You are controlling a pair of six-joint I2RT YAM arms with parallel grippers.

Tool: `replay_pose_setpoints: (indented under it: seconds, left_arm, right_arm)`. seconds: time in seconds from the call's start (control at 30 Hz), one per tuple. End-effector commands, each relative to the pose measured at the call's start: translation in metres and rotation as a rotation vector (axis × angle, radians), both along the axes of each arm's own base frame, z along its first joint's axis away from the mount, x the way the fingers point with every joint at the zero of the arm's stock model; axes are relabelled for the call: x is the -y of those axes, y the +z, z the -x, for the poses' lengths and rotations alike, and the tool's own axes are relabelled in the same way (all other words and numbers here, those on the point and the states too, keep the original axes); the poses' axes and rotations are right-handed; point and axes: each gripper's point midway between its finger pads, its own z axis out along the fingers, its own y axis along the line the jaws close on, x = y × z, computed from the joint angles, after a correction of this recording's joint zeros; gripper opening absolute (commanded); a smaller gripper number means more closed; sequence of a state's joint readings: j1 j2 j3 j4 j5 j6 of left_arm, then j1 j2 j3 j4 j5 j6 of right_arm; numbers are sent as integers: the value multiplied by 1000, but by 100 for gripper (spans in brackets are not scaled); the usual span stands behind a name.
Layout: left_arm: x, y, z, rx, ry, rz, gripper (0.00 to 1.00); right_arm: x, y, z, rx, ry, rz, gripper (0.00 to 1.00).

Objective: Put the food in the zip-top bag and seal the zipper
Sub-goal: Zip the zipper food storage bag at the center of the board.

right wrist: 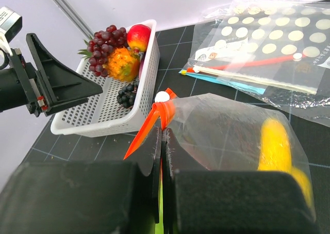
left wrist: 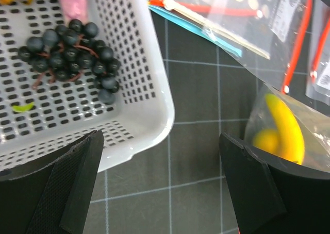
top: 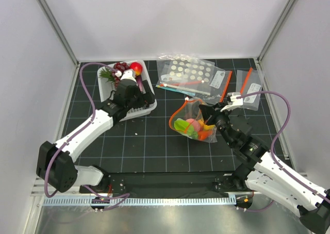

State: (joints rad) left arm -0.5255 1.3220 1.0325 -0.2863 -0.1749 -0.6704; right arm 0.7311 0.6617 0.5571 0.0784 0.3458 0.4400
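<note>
The clear zip-top bag (top: 193,121) stands at the mat's centre with a green piece, pink peach, yellow banana and orange piece inside. Its orange-red zipper (top: 181,107) curves around the open mouth. My right gripper (top: 213,115) is shut on the bag's zipper edge; in the right wrist view the jaws (right wrist: 162,141) pinch the orange strip (right wrist: 164,114), with the banana (right wrist: 276,141) behind the film. My left gripper (top: 140,97) is open and empty over the near right corner of the white basket (top: 149,107). In the left wrist view (left wrist: 165,193) it hangs above the basket's corner.
The white slotted basket (left wrist: 144,115) holds dark grapes (left wrist: 72,48), a red fruit and other toys. A dotted clear bag (top: 188,71) and small labelled bags (top: 250,89) lie at the back right. Grey walls enclose the mat.
</note>
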Motion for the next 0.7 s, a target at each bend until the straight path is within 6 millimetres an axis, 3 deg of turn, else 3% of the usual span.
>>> replay_pose_setpoints:
  seconds: [0.0, 0.1, 0.17, 0.33, 0.5, 0.67]
  left_arm:
    - [25, 21, 1, 34, -81, 92, 96]
    - [42, 25, 8, 60, -143, 111, 96]
    - [66, 31, 18, 118, -236, 135, 95]
    - [108, 37, 41, 195, -386, 151, 82]
    - [126, 34, 49, 184, -443, 179, 69]
    - [143, 28, 56, 173, -482, 161, 67]
  right_arm:
    - [1, 18, -4, 46, -17, -34, 1]
    - [0, 18, -4, 44, -16, -32, 1]
    - [0, 18, -4, 42, -14, -30, 1]
    - [-1, 15, -5, 37, -17, -25, 1]
    - [-1, 16, -5, 37, -14, -28, 1]
    - [-2, 15, -6, 34, -13, -27, 1]
